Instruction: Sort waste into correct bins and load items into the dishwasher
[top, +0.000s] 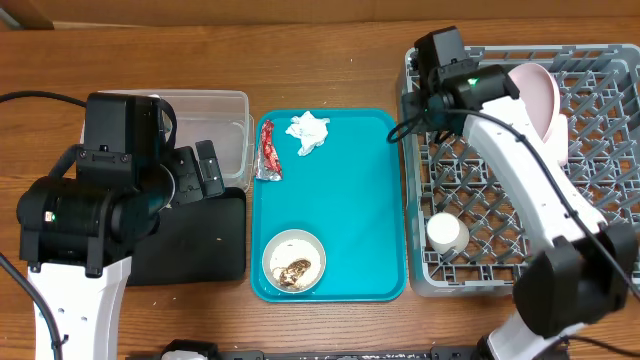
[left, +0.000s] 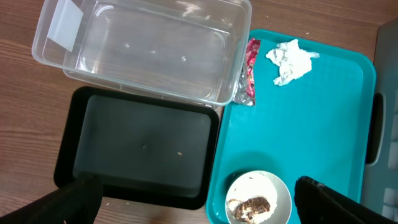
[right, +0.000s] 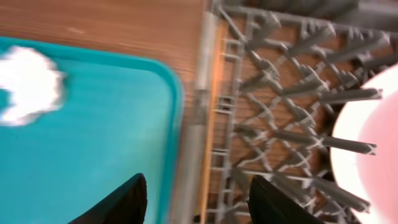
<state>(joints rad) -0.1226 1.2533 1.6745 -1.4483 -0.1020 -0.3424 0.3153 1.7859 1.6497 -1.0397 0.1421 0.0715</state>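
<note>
Left gripper (left: 202, 202): we see its 2 dark fingers spread wide, nothing between them, hanging over the far edge of the black tray.
Clear tub (left: 143, 53): see-through plastic, rectangular with rounded corners, glossy walls; it sits on the wooden table at the far left and we see nothing in it.
Black tray (left: 143, 146): shallow, matte, rectangular, touching the tub's near side; only a few pale specks on its floor.
Red wrapper (left: 250, 71): crinkled shiny foil, long and narrow, along the left rim of the teal tray (left: 311, 124), just beside the tub's corner.
Tissue (left: 290, 61): crumpled white paper, soft folds, at the tray's far end.
White bowl (left: 261, 177): round, smooth, at the tray's near end.
Food scraps (left: 252, 206): a brownish lump with pale grains, inside that bowl.
Right gripper (right: 196, 202): we see 2 fingers parted, gripping nothing, above the left rim of the rack.
Dish rack (top: 600, 170): grey plastic, grid floor, rows of upright pegs, right of the tray.
White cup (top: 446, 233): small, in the rack's near-left corner.
Pink dish (top: 540, 100): round, pale, on edge among the far pegs.
</note>
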